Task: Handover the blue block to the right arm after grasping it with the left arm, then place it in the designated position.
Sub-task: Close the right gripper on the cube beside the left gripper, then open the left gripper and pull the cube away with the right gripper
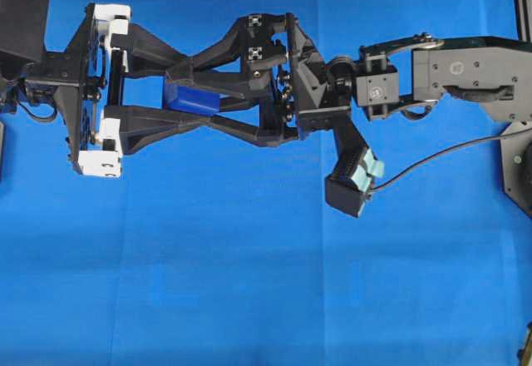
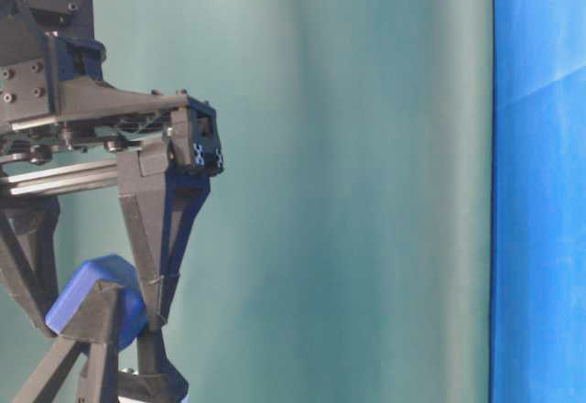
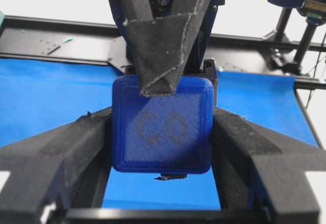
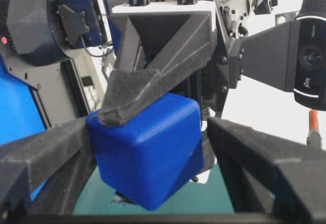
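Gripping the blue block [image 1: 191, 98] between its fingers, the left gripper [image 1: 195, 100] holds it mid-air above the blue cloth [image 1: 249, 283]. Right gripper [image 1: 208, 96] jaws spread wide around the block, interleaved with the left's; contact unclear.

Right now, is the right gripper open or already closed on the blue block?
Open. In the right wrist view the right gripper's fingers stand apart from the blue block, with a gap on that side; the left gripper holds it.

Bright, even light – soft shadows only; backgrounds in both wrist views blow out white, close parts slightly blurred.
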